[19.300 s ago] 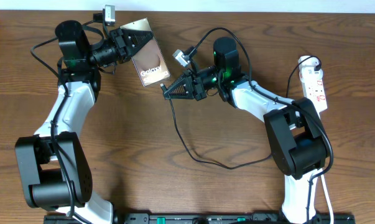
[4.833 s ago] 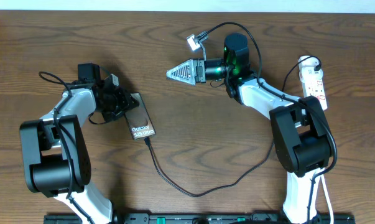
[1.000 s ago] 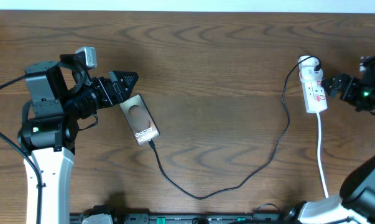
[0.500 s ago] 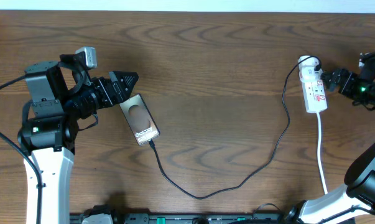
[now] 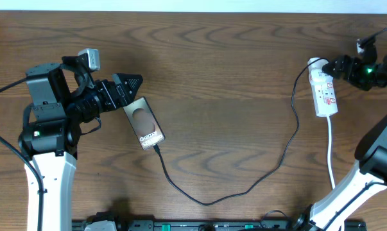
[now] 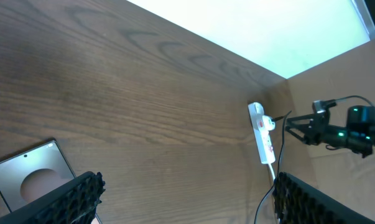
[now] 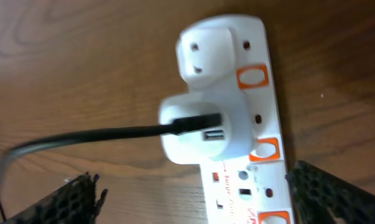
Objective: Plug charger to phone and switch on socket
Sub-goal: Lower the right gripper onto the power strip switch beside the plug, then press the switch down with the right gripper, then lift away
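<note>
**A:** How did the right gripper (image 5: pixel 339 65) stand?

**B:** It was spread wide and held nothing, just off the socket's (image 5: pixel 324 90) 12 o'clock end, on its 2 o'clock side. In the wrist view its fingers (image 7: pixel 56 202) sat far apart, with the white adapter (image 7: pixel 206 127) in the gap ahead of them.

**A:** And the left gripper (image 5: pixel 130 85)?

**B:** It was open as well, with its tips high above the table. They did not touch the phone. The phone lay flat on the table's 9 o'clock side.

**A:** Where was the charger (image 5: pixel 209 201)?

**B:** It met the phone's 5 o'clock end, sagged toward the 6 o'clock edge, then climbed to the adapter.

**A:** How much room was there?

**B:** Broad bare table (image 5: pixel 232 77) lay between phone and socket. The socket sat close to the 3 o'clock side, with its far end near the 12 o'clock edge. Its white cord (image 5: pixel 331 154) ran off toward 6 o'clock.
</note>
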